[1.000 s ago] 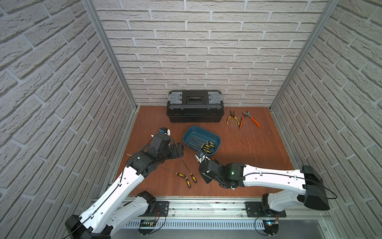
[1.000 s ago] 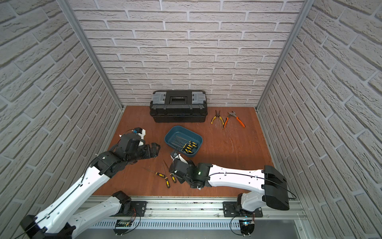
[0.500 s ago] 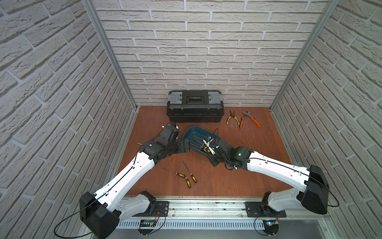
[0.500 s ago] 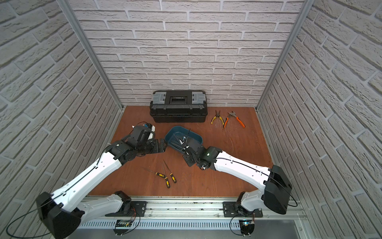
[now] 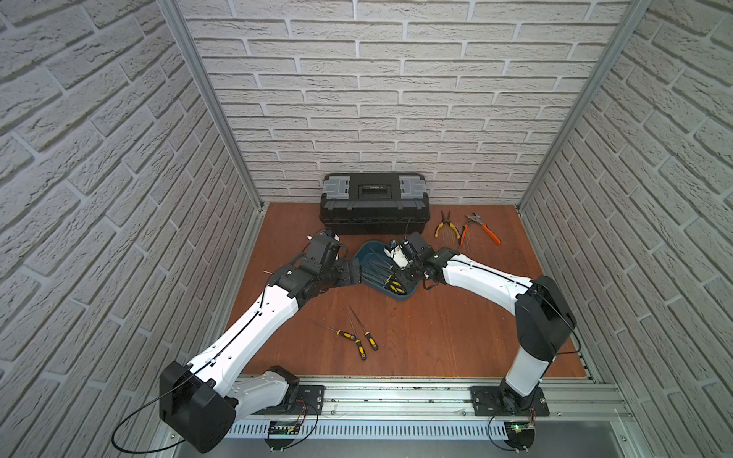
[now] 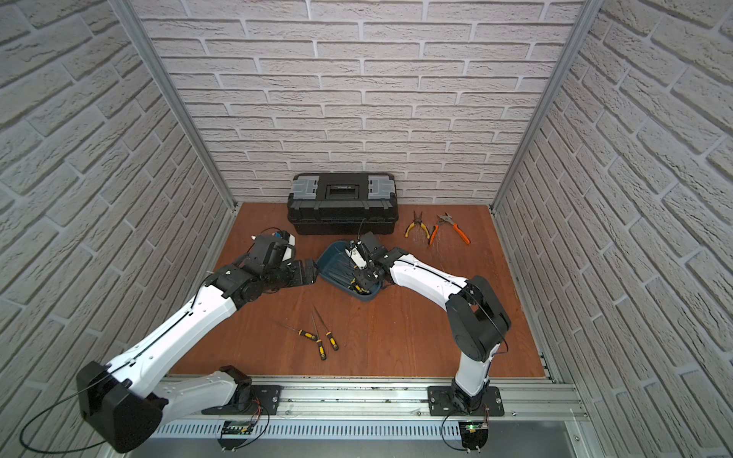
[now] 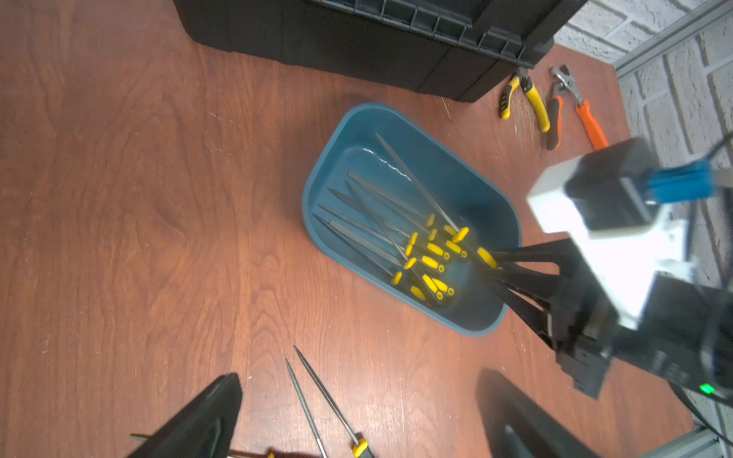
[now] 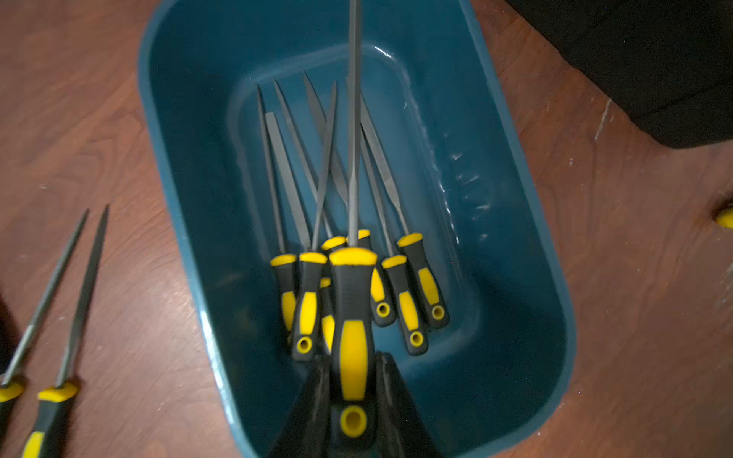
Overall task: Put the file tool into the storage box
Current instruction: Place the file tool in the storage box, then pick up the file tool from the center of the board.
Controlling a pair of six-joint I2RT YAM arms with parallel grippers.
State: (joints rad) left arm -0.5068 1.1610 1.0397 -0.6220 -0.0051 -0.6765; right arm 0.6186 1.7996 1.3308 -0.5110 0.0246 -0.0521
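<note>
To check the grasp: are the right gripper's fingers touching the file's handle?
Touching. The right wrist view shows the right gripper with both fingers pressed against the handle of the file, no gap, over the storage box.

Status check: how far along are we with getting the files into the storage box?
Done: several files lie in the storage box. In hand: the right gripper is shut on another file by its handle, over the box. Remaining: three files on the table; the left gripper is open.
</note>
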